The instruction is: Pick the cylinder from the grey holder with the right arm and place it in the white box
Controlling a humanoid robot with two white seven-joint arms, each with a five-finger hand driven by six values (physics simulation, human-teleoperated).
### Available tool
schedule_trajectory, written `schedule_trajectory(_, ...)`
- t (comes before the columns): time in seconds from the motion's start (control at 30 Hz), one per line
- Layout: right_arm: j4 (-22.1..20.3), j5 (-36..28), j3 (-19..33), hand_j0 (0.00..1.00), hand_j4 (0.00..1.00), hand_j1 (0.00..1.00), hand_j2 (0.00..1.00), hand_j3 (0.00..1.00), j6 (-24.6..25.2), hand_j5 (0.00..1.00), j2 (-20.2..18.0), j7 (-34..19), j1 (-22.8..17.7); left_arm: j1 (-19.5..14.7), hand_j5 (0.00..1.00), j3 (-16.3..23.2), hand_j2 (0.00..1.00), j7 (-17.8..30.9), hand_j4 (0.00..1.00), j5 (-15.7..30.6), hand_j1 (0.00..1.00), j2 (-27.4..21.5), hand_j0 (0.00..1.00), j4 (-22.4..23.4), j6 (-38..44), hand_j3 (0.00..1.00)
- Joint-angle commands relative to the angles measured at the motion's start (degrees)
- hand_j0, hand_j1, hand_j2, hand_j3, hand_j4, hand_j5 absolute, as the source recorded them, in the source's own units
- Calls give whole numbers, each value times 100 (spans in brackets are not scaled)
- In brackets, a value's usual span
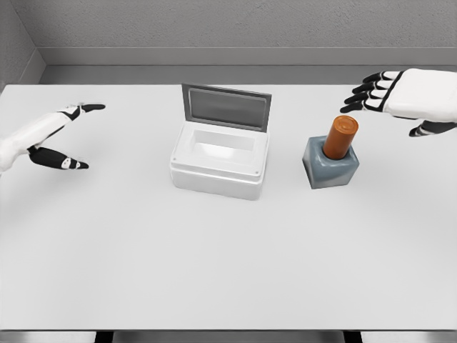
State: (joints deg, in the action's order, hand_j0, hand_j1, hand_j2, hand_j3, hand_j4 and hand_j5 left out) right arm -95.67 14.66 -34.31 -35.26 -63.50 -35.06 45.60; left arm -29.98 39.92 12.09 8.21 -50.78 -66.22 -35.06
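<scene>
Orange cylinder [340, 136] stands in grey holder [330, 166]; right hand [400, 96] spread nearby.

A big white table [214, 264] fills most of the view. Its top is smooth and bright, with soft, even light on it. Behind it stands a grey wall [250, 25] with a speckled look. Another grey wall [14, 46] meets it at the left corner.
</scene>
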Motion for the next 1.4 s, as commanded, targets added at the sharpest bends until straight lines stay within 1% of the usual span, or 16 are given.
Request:
schedule_trajectory(0.0,-13,-34,21,100,100,100,100,100,26,100,-4,6,1,1,100,490,100,-40,100,612,100,24,100,311,6,100)
schedule_trajectory(0.03,-13,-43,21,100,100,100,100,100,26,100,127,6,19,19,100,508,100,-58,100,690,100,15,100,311,6,100)
schedule_trajectory(0.07,-13,-43,21,100,100,100,100,100,26,100,163,6,19,10,100,727,100,-119,100,1076,100,-28,100,311,6,100)
schedule_trajectory(0.1,-13,-51,21,100,100,100,100,100,26,100,163,6,19,-130,100,1228,100,-119,100,1955,100,-151,100,267,6,100)
schedule_trajectory(0.13,4,-43,21,100,100,100,100,100,26,100,163,6,10,-254,100,1430,100,-119,100,2316,100,-187,100,259,6,100)
schedule_trajectory(0.17,4,-42,56,100,100,100,100,100,26,100,163,6,36,-280,100,1457,100,-111,100,2501,100,-143,100,223,6,100)
schedule_trajectory(0.3,13,107,-322,100,100,100,100,100,26,100,233,6,10,-386,100,1466,100,-67,100,2642,100,-55,100,188,6,100)
schedule_trajectory(0.33,13,133,-348,100,100,100,100,100,26,100,312,6,19,-386,100,1457,100,-75,100,2835,100,112,100,92,6,100)
schedule_trajectory(0.4,13,133,-339,100,100,100,100,100,26,100,400,6,19,-386,100,1457,100,-75,100,3116,100,121,100,-14,6,100)
schedule_trajectory(0.47,22,142,-366,100,100,100,100,100,26,100,462,6,19,-377,100,1457,100,-75,100,3108,100,138,100,-93,6,100)
schedule_trajectory(0.6,22,177,-453,100,100,100,100,100,26,100,699,6,54,-394,100,1457,100,-163,100,3090,100,112,100,21,6,100)
schedule_trajectory(0.67,39,370,-480,100,100,100,100,100,26,100,743,6,54,-403,100,1457,100,-137,100,3081,100,130,100,-23,6,100)
schedule_trajectory(0.9,233,573,-656,100,100,100,100,100,26,100,778,6,63,-386,100,1536,100,-198,100,3090,100,121,100,-58,6,100)
schedule_trajectory(1.0,329,582,-656,100,100,100,100,100,26,100,831,6,63,-412,100,1624,100,-190,100,2985,100,94,100,188,6,100)
schedule_trajectory(1.3,646,590,-656,100,100,100,100,100,26,100,892,6,63,-438,100,1650,100,-163,100,2826,100,182,100,443,6,100)
schedule_trajectory(1.37,716,599,-656,100,100,100,100,100,26,100,954,6,63,-438,100,1650,100,-163,100,2686,100,253,100,443,6,100)
